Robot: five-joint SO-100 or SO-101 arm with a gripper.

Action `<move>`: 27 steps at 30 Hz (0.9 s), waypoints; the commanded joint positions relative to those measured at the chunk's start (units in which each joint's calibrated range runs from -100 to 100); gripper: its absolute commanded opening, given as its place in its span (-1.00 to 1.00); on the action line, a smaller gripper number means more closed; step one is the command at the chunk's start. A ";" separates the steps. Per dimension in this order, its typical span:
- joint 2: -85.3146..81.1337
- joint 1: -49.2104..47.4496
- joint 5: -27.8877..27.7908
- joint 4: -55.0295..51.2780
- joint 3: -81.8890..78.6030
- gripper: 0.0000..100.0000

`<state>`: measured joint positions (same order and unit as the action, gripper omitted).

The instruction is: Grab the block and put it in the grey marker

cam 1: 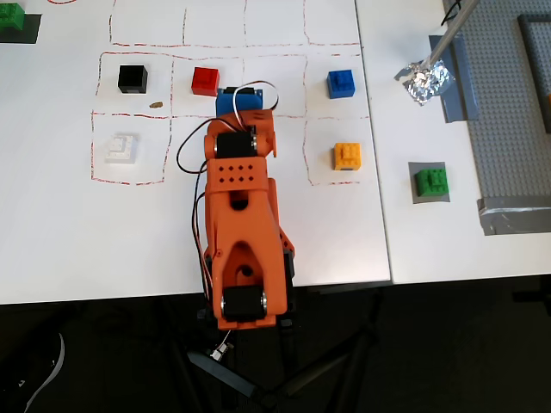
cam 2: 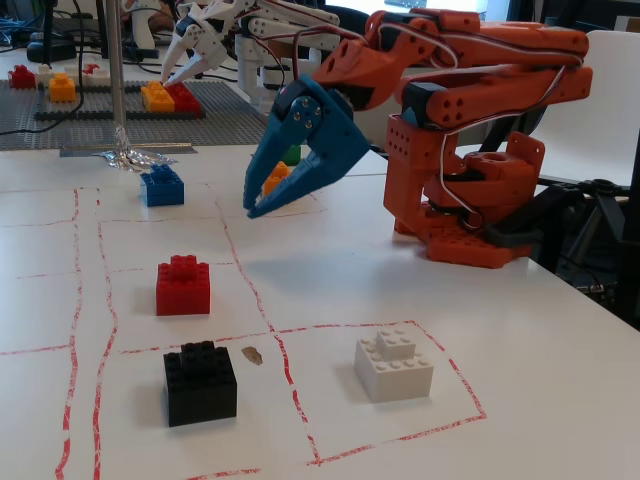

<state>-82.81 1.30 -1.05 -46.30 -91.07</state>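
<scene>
The green block sits on the grey marker at the right of the overhead view, with nothing touching it. In the fixed view the block shows only as a sliver behind the blue fingers. My gripper hangs above the white table near the middle of the red-lined grid, well away from the block. Its jaws are shut with nothing between them. From overhead, the gripper is mostly hidden under the orange arm, beside the red brick.
Black, white, blue and orange bricks lie in the grid cells. A foil-footed pole and a studded grey baseplate stand at the right. Another green brick sits at the top left.
</scene>
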 commanded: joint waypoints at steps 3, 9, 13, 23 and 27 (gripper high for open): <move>-6.85 -2.13 1.07 -0.96 -2.40 -1.00; -13.31 -1.25 1.17 -5.04 -5.84 -1.00; -16.67 -1.16 2.05 -8.07 -7.11 -1.00; -16.67 -1.52 1.76 -8.15 -7.57 -1.00; -16.67 -1.52 1.51 -8.15 -7.57 -1.00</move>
<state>-98.62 1.30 0.51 -54.66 -98.29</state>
